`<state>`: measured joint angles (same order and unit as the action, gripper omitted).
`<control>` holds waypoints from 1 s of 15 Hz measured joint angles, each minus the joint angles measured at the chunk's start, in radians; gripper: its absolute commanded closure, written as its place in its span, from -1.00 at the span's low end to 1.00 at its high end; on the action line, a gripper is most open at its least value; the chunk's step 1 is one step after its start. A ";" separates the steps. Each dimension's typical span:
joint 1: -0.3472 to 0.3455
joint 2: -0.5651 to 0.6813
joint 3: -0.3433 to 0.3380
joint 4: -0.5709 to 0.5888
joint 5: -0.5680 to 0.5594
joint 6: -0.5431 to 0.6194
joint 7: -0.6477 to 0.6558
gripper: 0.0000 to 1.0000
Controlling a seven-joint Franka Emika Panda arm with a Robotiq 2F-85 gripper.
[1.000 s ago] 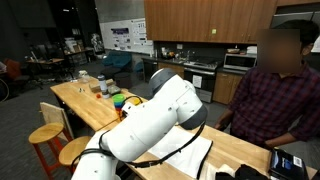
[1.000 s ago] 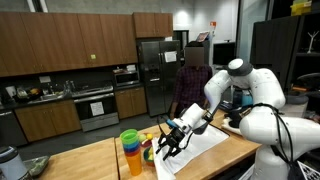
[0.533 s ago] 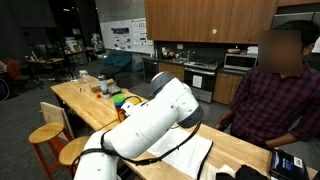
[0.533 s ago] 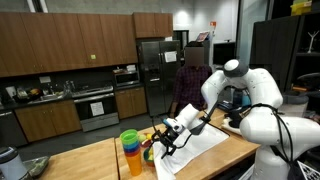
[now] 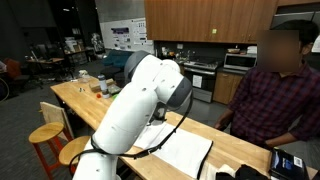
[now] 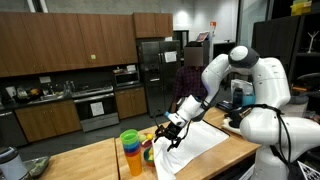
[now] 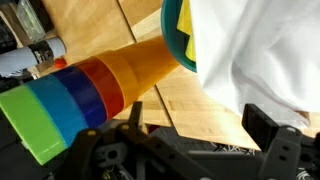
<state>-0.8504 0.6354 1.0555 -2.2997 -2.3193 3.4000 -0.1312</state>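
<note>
Stack of cups stands upright near the edge of the wooden bench, nested one in another, green on top with orange, red and blue bands showing in the wrist view. Just to the right of the stack sits a bowl with a teal rim and something yellow inside; what lies in it is too small to tell. Right of the stack again, past the bowl, the end effector hangs low over the bench, apart from the cups. In the wrist view the end effector is released: its dark fingers are spread wide with only bare wood between them. Further right of the stack a white cloth lies spread on the bench, its edge close by the bowl. As things lie, nothing is gripped or lifted, and the stack is whole and untouched; in an exterior view the arm hides the stack altogether
</note>
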 measured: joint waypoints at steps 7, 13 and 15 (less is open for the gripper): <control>0.161 -0.259 -0.005 -0.066 -0.235 0.061 0.382 -1.00; 0.347 -0.368 -0.065 -0.190 -0.291 0.047 0.533 -1.00; 0.347 -0.375 -0.072 -0.191 -0.291 0.047 0.533 -1.00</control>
<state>-0.5030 0.2605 0.9833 -2.4903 -2.6106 3.4472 0.4019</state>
